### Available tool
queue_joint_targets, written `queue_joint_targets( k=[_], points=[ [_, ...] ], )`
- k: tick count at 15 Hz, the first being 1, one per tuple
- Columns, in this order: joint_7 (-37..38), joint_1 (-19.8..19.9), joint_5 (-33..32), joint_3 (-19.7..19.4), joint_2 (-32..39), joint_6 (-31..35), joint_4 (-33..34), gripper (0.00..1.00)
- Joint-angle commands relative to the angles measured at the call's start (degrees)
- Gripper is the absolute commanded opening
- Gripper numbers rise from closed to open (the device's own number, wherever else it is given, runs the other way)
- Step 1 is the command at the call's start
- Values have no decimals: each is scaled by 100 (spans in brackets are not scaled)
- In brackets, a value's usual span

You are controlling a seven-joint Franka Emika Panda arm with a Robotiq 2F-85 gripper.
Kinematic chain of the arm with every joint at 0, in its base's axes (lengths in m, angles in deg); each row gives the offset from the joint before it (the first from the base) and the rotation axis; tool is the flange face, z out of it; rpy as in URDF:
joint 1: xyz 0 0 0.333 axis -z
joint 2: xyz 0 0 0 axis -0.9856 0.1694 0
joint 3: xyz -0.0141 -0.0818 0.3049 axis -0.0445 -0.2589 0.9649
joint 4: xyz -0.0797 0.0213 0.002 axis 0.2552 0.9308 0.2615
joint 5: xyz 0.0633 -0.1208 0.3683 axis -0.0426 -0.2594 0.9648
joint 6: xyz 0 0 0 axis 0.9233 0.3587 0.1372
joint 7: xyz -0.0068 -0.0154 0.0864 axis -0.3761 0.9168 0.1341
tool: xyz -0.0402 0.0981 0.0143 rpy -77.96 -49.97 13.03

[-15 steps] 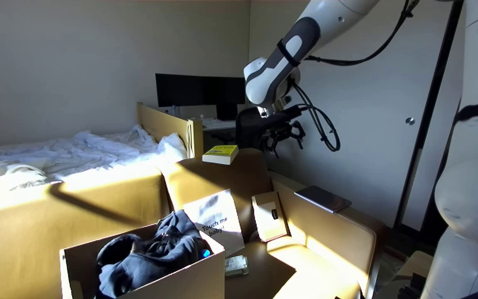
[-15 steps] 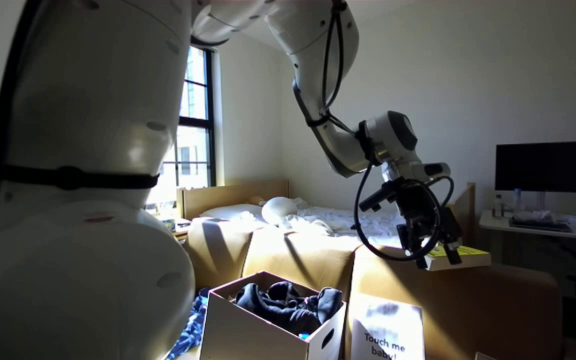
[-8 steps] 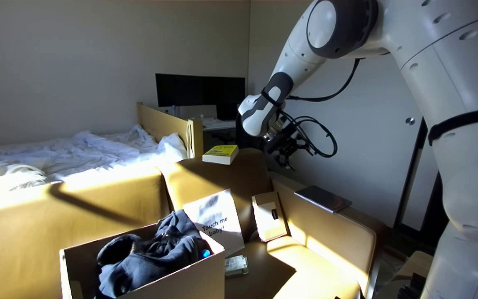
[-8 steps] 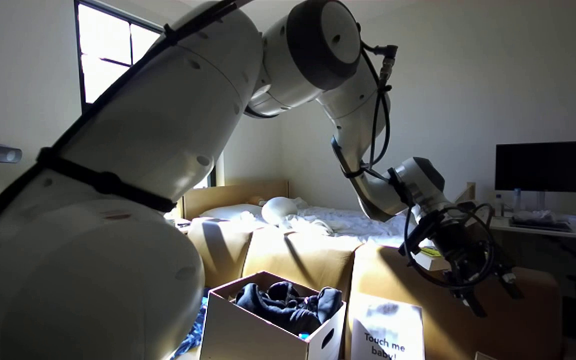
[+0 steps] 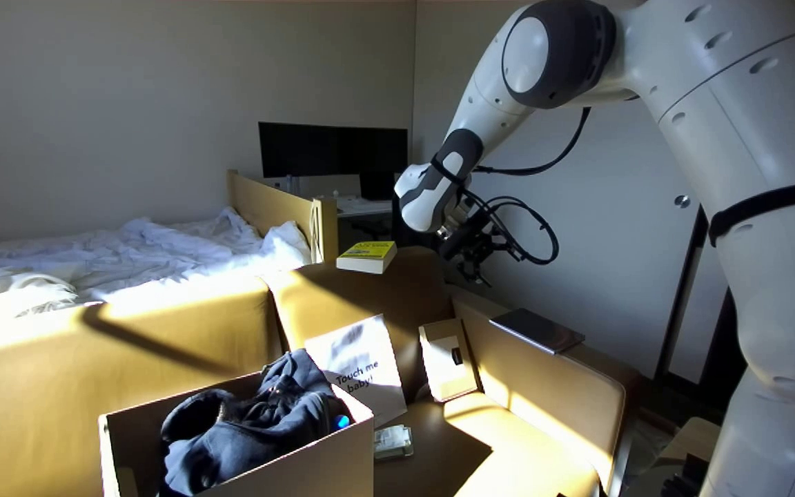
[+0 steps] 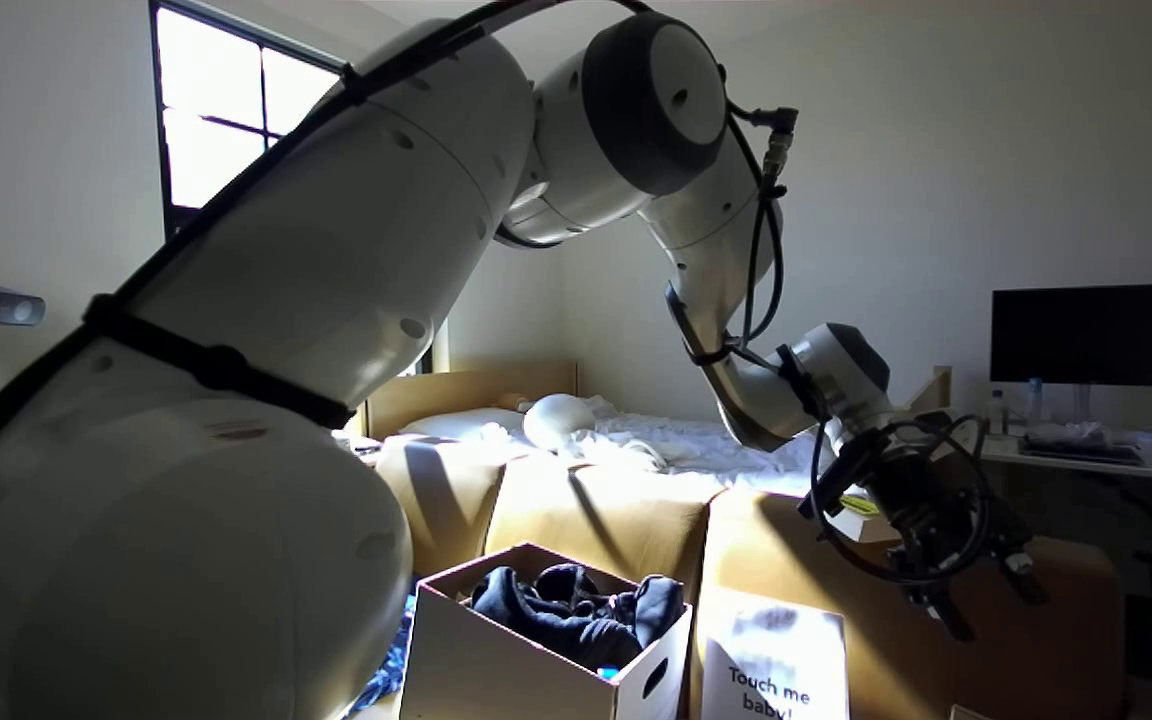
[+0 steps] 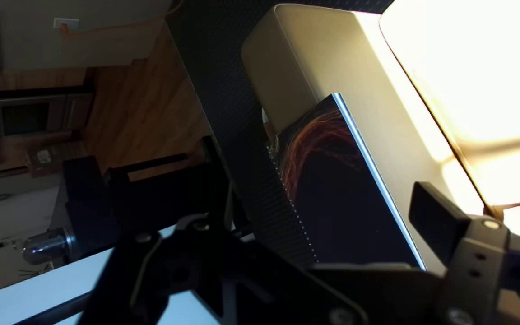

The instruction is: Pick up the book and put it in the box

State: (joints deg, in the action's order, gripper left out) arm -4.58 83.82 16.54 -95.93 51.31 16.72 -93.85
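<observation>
Claw (image 6: 992, 604): released, fingers (image 7: 436, 221) spread wide; it hangs slanting off the arm (image 5: 749, 138), over by the armrest (image 5: 553, 390) of the sofa (image 5: 25, 400).
Box (image 5: 315, 455): a tan carton, open on top, standing in front of the sofa's back; both books are outside it.
Yellow book (image 5: 368, 259): lying flat on top of the sofa's back; in an exterior view the claw hides part of it from me.
Dark book (image 7: 345, 194): flat along the armrest, reddish streaks on its cover, one edge bright; in the wrist view it lies beyond the fingers.
Garment (image 5: 252, 428): dark blue, heaped inside the box, part of it poking out over the top.
White sign (image 5: 363, 369): tilted, just beside the box; I can read "Touch me baby!" on it.
Bed (image 5: 128, 252): behind the sofa, white covers rumpled.
</observation>
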Motion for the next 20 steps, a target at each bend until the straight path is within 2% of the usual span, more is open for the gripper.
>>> queue_joint_targets(
  k=[1,5,9,13,17,20],
  points=[
    [3,-47,20,-141,853,-201,796,100],
    [-73,-57,-245,-443,2193,-253,1804,100],
    [-634,-4,-312,-665,3392,-789,2954,100],
    [-1251,101,-297,-828,4179,-1063,3993,100],
    [-1989,197,-317,-927,4612,-860,4650,100],
    [-2467,270,-234,-945,4924,-992,5174,100]
  ],
)
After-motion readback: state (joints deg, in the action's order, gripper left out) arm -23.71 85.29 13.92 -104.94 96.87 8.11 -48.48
